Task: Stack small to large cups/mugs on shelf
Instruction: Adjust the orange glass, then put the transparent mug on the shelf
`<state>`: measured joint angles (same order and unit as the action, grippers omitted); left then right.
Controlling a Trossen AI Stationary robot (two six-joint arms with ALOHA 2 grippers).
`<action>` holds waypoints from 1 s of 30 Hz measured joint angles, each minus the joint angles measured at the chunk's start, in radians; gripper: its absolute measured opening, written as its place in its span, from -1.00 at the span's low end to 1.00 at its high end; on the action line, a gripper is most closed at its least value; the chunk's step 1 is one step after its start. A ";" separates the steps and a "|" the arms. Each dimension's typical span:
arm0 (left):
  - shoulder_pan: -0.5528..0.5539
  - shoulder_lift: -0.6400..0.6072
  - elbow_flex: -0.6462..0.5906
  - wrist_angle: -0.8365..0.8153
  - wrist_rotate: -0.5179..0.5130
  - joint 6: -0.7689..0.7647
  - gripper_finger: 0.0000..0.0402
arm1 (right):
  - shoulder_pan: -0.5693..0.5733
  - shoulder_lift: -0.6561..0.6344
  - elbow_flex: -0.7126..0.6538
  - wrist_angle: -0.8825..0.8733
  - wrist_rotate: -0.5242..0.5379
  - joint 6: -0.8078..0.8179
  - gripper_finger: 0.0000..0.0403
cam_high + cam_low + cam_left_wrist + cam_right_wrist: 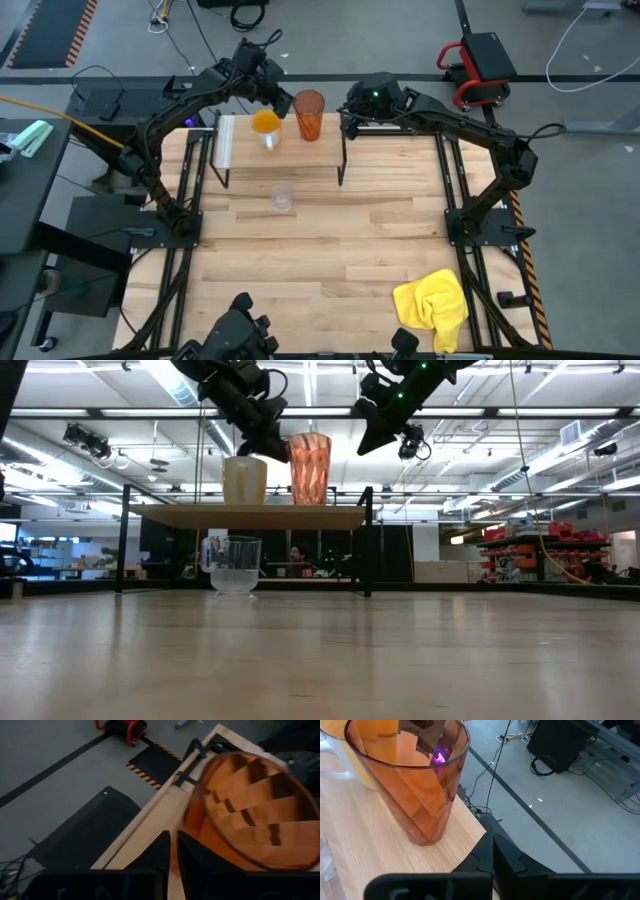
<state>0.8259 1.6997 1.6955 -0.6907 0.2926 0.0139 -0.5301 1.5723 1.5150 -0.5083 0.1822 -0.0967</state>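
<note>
On the shelf [320, 150], tumbler [309, 115] stands between slightly parted left gripper [279, 98] and clenched right gripper [346, 122].

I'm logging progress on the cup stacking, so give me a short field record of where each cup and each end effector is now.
tumbler: upright on the shelf, at
orange mug: on shelf beside tumbler
clear glass: on the table in front of the shelf
left end effector: above the shelf between mug and tumbler, holding nothing
right end effector: shut, empty, at the shelf's right end

Mug [266, 127] and tumbler [309, 114] crowding shelf [228, 140] rear.
</note>
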 joint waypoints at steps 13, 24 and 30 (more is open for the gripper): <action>0.030 -0.072 -0.001 -0.094 -0.023 -0.002 -0.74 | 0.000 0.000 0.000 -0.024 0.000 0.000 -0.93; -0.046 -0.272 -0.001 -0.354 -0.117 -0.028 -0.75 | 0.033 -0.015 0.000 -0.113 0.000 0.108 -0.92; -0.134 -0.349 -0.001 -0.545 -0.199 -0.095 -0.78 | 0.098 -0.039 0.001 -0.192 0.006 0.161 -0.92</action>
<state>0.6922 1.3504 1.6947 -1.2355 0.0938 -0.0814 -0.4324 1.5329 1.5162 -0.7003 0.1882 0.0643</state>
